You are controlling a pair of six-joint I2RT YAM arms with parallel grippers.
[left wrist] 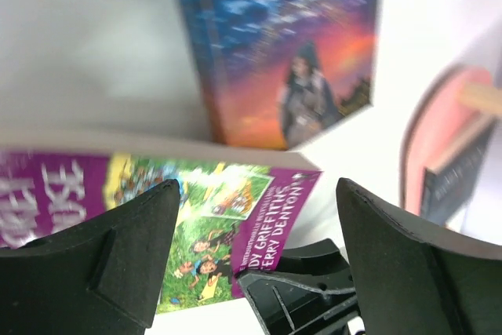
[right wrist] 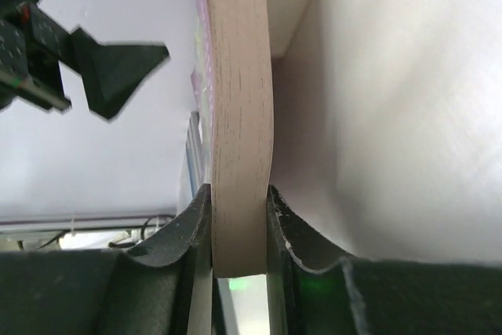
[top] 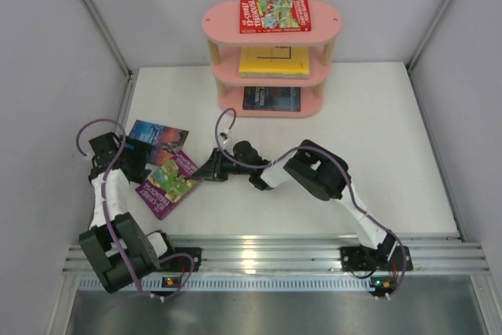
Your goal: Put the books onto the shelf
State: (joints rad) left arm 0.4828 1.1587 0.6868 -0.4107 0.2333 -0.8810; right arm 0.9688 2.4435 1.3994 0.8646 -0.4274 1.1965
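Note:
The pink shelf (top: 329, 27) stands at the back with a red book (top: 274, 15) on its top board, a yellow book (top: 274, 62) on the middle one and a dark navy book (top: 271, 99) on the lowest. A purple book (top: 167, 184) and a blue book (top: 157, 140) lie at the near left. My right gripper (top: 205, 172) is shut on the purple book's right edge; its pale page edge (right wrist: 239, 115) sits clamped between both fingers. My left gripper (top: 129, 161) hangs open just above the left part of both books, nothing between its fingers (left wrist: 133, 256).
The left wrist view shows the purple book (left wrist: 235, 217), the blue book (left wrist: 290, 52), the right gripper's black tip (left wrist: 302, 292) and the shelf (left wrist: 435, 131) at the right. White walls close in the table's left, right and back. A metal rail (top: 267, 253) runs along the near edge.

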